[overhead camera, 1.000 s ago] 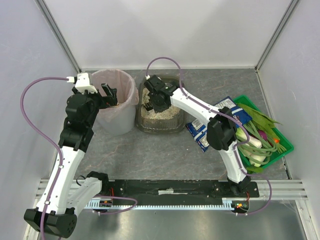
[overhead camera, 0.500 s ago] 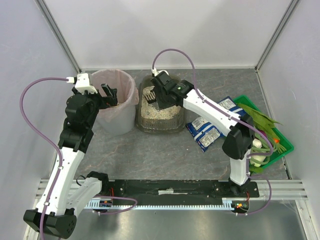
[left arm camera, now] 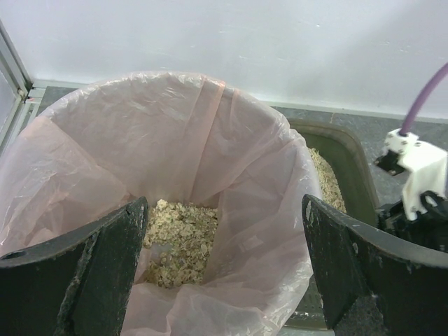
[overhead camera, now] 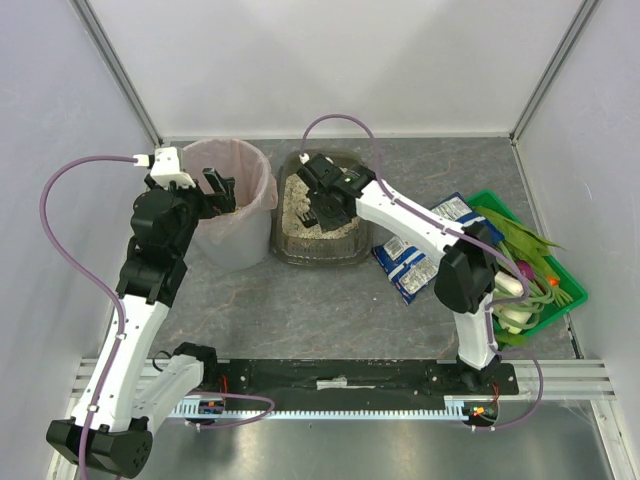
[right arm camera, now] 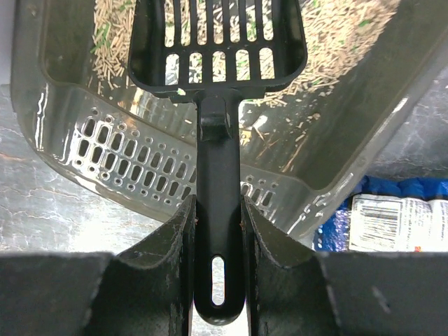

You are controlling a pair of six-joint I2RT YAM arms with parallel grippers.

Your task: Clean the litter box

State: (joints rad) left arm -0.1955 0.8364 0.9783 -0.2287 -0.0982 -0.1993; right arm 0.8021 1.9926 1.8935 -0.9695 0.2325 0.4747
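At the back of the grey marbled counter (overhead camera: pixel 300 300), the litter box (overhead camera: pixel 320 256) sits just right of a round bin (overhead camera: pixel 226 245) with a pink liner, the two nearly touching. The box is a shallow, dark, rounded tray, and pale beige granules cover its floor. From above, its long axis seems to run from the near edge toward the back wall, though it is only a little longer than it is wide. One inner wall of the box, seen by the right wrist camera, is pierced with rows of small holes.

Inside the bin's liner (left arm camera: pixel 231 140), we see a small heap of the same pale granules at the bottom.

To the right, a green crate (overhead camera: pixel 575 290) holds leafy greens and white stalks. Between the crate and the litter box lie blue-and-white packets (overhead camera: pixel 410 260).

Our right hand (right arm camera: pixel 218 210) is clamped tight on the handle of a black slotted litter scoop (right arm camera: pixel 213 122). The scoop lies in line with the hand, its head out over the granules. We cannot tell whether it touches them. One pale crumb sits on the head.

Our left hand (left arm camera: pixel 224 210) hangs at the bin's left rim with its jaws spread wide and nothing between them, the bin's mouth showing in the gap
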